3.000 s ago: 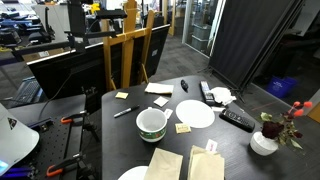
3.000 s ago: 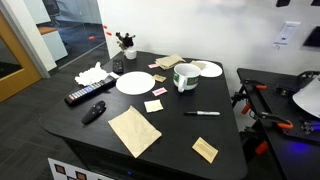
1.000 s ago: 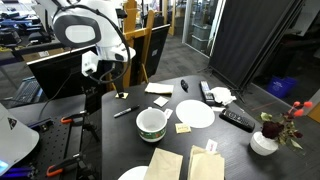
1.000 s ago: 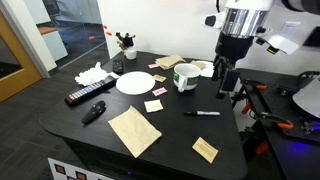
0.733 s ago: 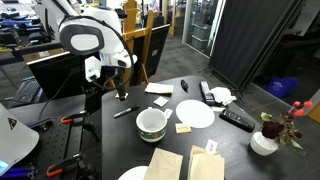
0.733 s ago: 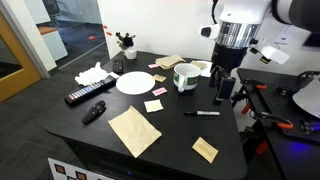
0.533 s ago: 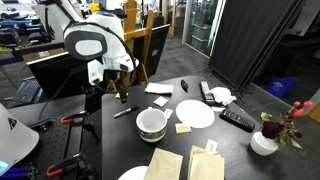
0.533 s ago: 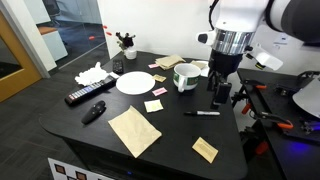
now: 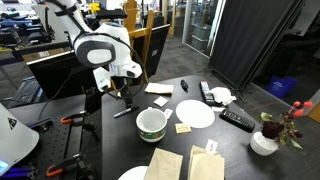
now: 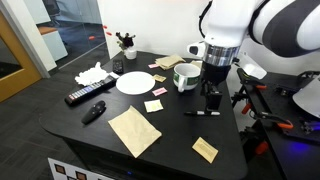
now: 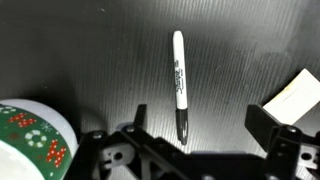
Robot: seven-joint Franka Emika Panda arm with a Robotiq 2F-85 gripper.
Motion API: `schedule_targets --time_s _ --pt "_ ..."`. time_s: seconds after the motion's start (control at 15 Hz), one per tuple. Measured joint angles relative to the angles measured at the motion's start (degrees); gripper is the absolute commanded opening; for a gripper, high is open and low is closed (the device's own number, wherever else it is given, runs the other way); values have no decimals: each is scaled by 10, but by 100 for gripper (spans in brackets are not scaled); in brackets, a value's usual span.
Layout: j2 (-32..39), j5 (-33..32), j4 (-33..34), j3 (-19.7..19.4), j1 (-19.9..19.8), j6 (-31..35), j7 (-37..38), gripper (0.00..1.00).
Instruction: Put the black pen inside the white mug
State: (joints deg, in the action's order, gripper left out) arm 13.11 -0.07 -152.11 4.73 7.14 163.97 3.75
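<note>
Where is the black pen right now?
The black pen lies on the table, between the white mug and a paper note in the wrist view, below the gripper.

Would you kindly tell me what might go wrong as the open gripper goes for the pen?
The black pen lies flat and off-centre below the open gripper, so a closing finger might roll it away. The sticky note sits near the other finger and might get pinched. The white mug close by could be bumped.

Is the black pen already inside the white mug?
No, the wrist view shows the black pen lying flat on the dark table, apart from the white mug at the lower left.
</note>
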Motion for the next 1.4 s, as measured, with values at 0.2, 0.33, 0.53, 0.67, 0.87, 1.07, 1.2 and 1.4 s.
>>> schedule_targets --time_s 0.2,0.33,0.53,0.67,0.87,1.07,1.2,1.4 --pt "22 -19 17 -7 0 0 0 100" --pt "37 -23 30 -10 0 0 -1 100" --pt "58 -23 45 -11 -1 0 -3 100" --pt "70 -23 52 -11 -2 0 -5 100" --pt "85 -23 59 -11 -5 0 -15 74" --pt "95 -23 63 -11 -8 0 -24 51" --pt "100 -23 65 -11 -8 0 -24 36" --pt "104 -23 68 -11 -8 0 -25 12"
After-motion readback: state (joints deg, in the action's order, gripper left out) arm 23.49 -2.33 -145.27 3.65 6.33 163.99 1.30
